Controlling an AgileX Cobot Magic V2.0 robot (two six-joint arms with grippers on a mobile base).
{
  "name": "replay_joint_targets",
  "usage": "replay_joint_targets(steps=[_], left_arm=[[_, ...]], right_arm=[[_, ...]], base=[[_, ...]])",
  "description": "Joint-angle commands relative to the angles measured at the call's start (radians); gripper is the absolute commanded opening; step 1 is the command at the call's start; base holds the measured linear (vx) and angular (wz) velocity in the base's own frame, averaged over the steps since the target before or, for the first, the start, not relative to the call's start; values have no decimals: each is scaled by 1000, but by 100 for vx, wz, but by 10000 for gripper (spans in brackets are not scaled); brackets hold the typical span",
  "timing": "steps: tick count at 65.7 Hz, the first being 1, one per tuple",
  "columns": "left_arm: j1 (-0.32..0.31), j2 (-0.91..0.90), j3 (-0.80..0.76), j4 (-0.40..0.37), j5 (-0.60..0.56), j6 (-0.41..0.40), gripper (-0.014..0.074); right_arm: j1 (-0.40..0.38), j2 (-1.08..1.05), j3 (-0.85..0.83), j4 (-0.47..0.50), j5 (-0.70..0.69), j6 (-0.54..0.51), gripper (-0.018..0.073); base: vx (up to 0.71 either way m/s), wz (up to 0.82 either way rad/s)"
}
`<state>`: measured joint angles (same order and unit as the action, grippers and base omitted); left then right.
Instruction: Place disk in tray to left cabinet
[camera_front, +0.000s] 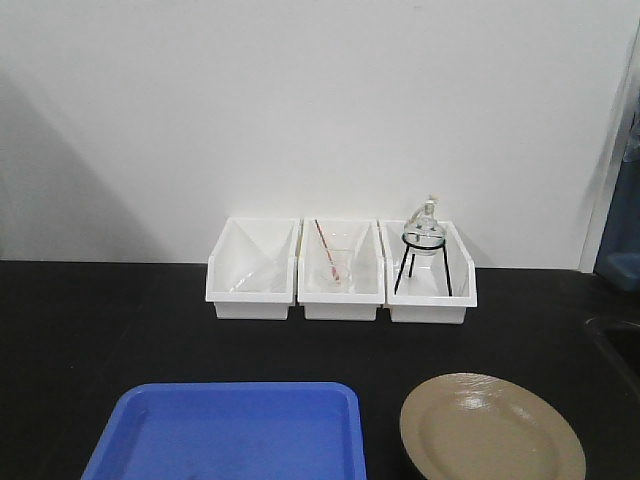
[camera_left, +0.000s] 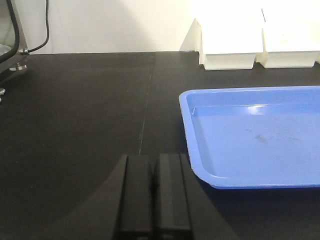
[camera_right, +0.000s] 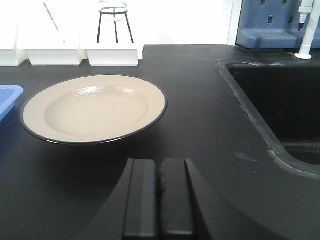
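Observation:
The disk (camera_front: 492, 430), tan inside with a black rim, lies on the black counter at the front right; it also shows in the right wrist view (camera_right: 94, 107). The blue tray (camera_front: 230, 435) lies empty to its left and shows in the left wrist view (camera_left: 255, 137). My left gripper (camera_left: 154, 159) is shut and empty, just left of the tray's near corner. My right gripper (camera_right: 159, 162) is shut and empty, a little in front of the disk's near right rim. The left cabinet is out of view.
Three white bins (camera_front: 340, 270) stand against the back wall; the right one holds a glass flask on a black stand (camera_front: 423, 250). A sink basin (camera_right: 280, 110) is sunk into the counter right of the disk. A black cable (camera_left: 37, 30) hangs at far left.

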<state>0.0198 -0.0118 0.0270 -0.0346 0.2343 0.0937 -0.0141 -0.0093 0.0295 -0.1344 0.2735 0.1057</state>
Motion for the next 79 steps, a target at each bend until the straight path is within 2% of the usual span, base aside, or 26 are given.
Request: replay_joint_targets(steps=[1, 45, 63, 70, 79], left_arm=[[3, -16, 20, 0, -84, -10, -3], [3, -16, 20, 6, -113, 1, -3], [3, -16, 19, 5, -228, 1, -3], [3, -16, 19, 5, -318, -4, -3], [3, -16, 18, 5, -429, -7, -3]], right_arm=[[-7, -13, 22, -15, -76, -10, -6], [-7, -13, 22, -28, -79, -15, -6], [-7, -13, 22, -26, -113, -8, -6], [-7, -13, 21, -28, -136, -8, -6], [-6, -12, 21, -19, -266, -7, -6]], base=[[0, 0], [0, 0], [0, 0], [0, 0], [0, 0]])
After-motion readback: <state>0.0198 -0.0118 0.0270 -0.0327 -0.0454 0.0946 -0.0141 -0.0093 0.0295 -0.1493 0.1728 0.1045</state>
